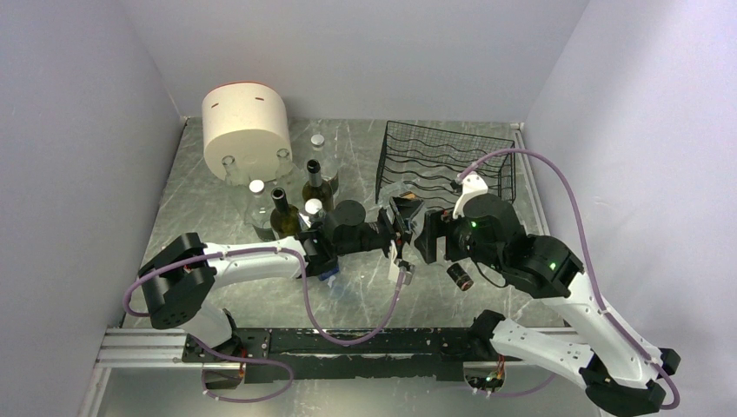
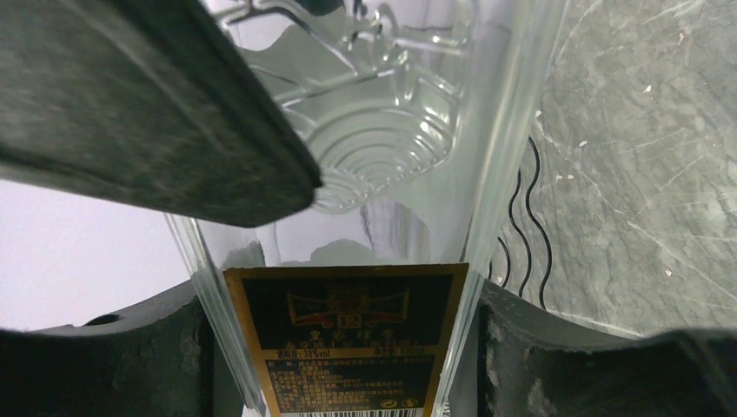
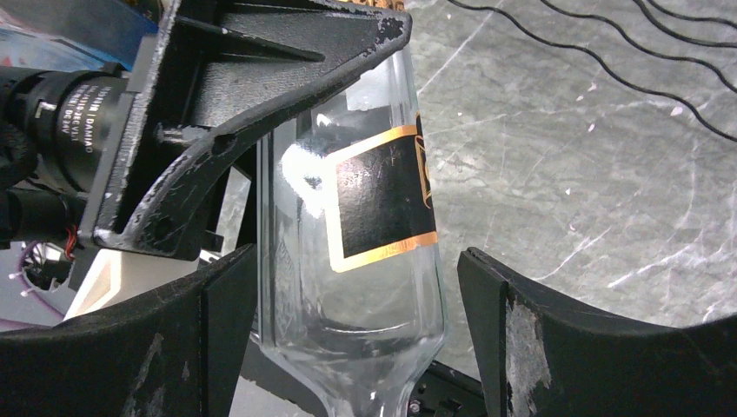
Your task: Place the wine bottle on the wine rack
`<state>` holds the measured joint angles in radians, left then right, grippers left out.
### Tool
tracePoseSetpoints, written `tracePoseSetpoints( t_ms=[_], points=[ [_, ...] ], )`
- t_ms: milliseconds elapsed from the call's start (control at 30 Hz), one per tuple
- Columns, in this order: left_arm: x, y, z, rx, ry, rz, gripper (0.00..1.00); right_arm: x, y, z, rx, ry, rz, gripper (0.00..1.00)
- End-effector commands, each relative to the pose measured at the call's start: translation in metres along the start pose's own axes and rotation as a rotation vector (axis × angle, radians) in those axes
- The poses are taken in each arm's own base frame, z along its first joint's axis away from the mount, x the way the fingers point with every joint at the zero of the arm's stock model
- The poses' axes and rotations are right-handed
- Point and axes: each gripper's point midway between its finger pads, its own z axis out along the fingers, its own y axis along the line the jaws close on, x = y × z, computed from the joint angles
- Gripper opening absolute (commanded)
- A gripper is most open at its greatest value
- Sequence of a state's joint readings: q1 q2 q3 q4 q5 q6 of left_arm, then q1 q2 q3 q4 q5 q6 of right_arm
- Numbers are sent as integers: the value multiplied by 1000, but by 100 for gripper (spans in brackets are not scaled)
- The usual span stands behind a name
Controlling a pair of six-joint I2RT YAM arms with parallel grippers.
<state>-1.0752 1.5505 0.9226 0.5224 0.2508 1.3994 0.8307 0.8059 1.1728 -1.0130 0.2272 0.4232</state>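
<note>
The table (image 1: 204,204) carries everything, and the step in hand looks like a handover above its middle. The wine rack (image 1: 448,161) stands on it just beyond the right gripper (image 1: 428,239), on the far side and a little to that gripper's right, with no bottle on it. A cream container (image 1: 246,130) and several standing bottles (image 1: 287,204) sit well behind the left gripper (image 1: 398,233), on its far left.

The wine bottle (image 3: 348,287), clear glass with a black and gold label, hangs off the table between the 2 grippers. The left gripper is clamped on its body, a pad pressed to each side. The right gripper is spread open around the same bottle. Its 2 fingers (image 3: 513,347) flank the glass near the shoulder, one nearly at the wall and the other with a visible gap.

To do this well, I judge the right gripper should centre itself so both pads meet the glass together. It should also sit on the straight body rather than the tapering shoulder, where smooth glass could slide out. It should close firmly before the left gripper lets go. The left fingers are very near the right ones, so the release should draw straight back from the bottle. Only then should the bottle swing toward the rack just beyond.
</note>
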Motion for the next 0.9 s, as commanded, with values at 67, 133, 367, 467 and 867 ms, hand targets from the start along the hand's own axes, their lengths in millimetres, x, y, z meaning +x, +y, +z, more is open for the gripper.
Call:
tracePoseSetpoints(
  t_ms=[67, 133, 367, 467, 867],
  points=[
    [-33, 107, -19, -288, -112, 92, 7, 2, 1, 9, 6, -2, 21, 86],
    [-35, 109, -19, -281, -119, 78, 7, 3, 0, 11, 17, 5, 21, 84],
    [-35, 129, -21, -317, -103, 33, 7, 1, -12, 10, 91, -1, 45, 66],
    [-34, 134, -21, -326, -90, 9, 7, -4, -14, 5, 97, -27, 58, 45],
    [-40, 133, -28, -349, -137, -141, 96, -43, -28, -23, 156, -196, 95, 0]
  ],
)
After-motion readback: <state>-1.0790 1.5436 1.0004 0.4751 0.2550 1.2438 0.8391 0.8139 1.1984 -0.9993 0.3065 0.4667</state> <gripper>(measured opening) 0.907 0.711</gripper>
